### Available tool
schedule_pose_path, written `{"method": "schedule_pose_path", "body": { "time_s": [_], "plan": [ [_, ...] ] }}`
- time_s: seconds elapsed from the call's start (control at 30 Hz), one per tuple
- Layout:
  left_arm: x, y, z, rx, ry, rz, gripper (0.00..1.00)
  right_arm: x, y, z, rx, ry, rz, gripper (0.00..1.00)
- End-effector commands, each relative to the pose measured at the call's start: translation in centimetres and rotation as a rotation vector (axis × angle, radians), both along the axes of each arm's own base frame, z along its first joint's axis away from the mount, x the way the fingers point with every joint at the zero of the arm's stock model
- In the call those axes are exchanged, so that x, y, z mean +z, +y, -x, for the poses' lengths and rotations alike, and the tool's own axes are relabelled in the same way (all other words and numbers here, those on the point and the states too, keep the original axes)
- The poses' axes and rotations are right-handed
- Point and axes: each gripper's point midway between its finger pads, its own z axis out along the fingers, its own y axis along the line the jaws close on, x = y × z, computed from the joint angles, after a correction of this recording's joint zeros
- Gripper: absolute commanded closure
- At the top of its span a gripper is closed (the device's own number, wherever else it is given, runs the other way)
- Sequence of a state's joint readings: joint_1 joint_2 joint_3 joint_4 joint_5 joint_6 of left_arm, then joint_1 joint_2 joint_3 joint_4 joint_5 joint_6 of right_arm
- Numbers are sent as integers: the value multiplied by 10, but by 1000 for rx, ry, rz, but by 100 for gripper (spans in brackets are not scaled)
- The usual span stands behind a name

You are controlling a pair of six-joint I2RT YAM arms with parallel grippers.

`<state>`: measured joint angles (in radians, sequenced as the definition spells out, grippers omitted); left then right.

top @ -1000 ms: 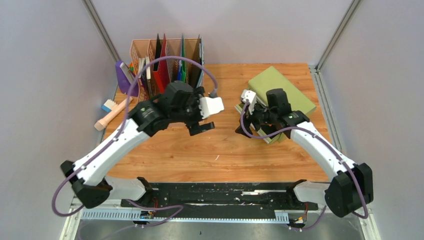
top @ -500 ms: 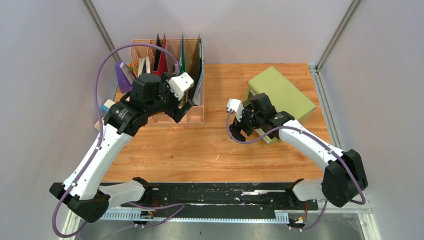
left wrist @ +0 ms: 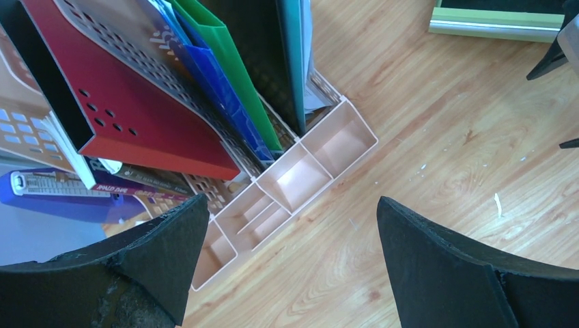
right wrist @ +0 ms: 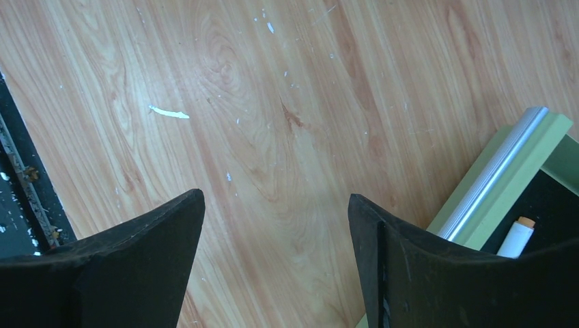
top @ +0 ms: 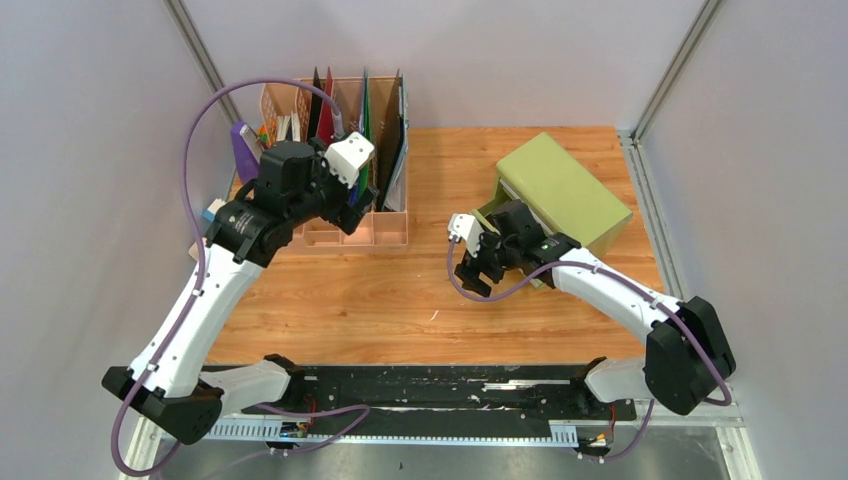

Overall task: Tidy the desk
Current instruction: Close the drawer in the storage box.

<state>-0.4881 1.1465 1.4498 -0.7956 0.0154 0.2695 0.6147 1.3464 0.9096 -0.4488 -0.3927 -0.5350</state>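
Observation:
The desk (top: 400,300) is a light wood top. My left gripper (top: 358,212) hangs open above the front tray of a pink file organizer (top: 335,238). In the left wrist view its fingers (left wrist: 292,199) frame the tray's small compartments (left wrist: 300,171), with red (left wrist: 136,116), blue and green (left wrist: 225,61) folders standing behind. My right gripper (top: 478,272) is open over bare wood just left of the green drawer cabinet (top: 565,185). In the right wrist view the right gripper (right wrist: 274,195) holds nothing. Beside it the drawer stands ajar, showing its silver handle (right wrist: 495,171) and a white stick (right wrist: 515,239) inside.
A purple stapler-like tool (top: 243,150) stands left of the organizer. A brush head (top: 212,210) shows at the desk's left edge, mostly behind my left arm. A black rail (top: 440,385) runs along the front. A white scrap (right wrist: 169,112) lies on the wood.
My left arm swung from the desk's middle back and left to above the organizer. My right gripper came down beside the cabinet's drawer. Both stayed open.

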Motion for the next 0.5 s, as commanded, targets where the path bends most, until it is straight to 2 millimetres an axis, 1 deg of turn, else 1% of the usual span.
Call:
{"method": "schedule_pose_path", "body": {
  "time_s": [0.0,0.1,0.13,0.17,0.2,0.33,0.47],
  "plan": [
    [7,-7,0,-27,-6,36,0,19,2,-12,-4,-102,-30,22],
    [-3,-13,2,-52,7,55,0,19,2,-12,-7,-107,-30,22],
    [-1,-15,1,-56,-10,74,0,18,2,-12,-10,-104,-28,22],
    [-7,-17,4,-71,-2,81,0,17,1,-14,-19,-105,-24,22],
    [-6,-19,4,-82,-15,89,0,17,-1,-16,-33,-110,-15,22],
    [-24,-22,8,-106,6,91,0,16,-9,-36,-125,-155,30,22],
    [-33,-22,6,-106,10,81,0,17,-23,-57,-234,-210,82,23]
  ]
}}
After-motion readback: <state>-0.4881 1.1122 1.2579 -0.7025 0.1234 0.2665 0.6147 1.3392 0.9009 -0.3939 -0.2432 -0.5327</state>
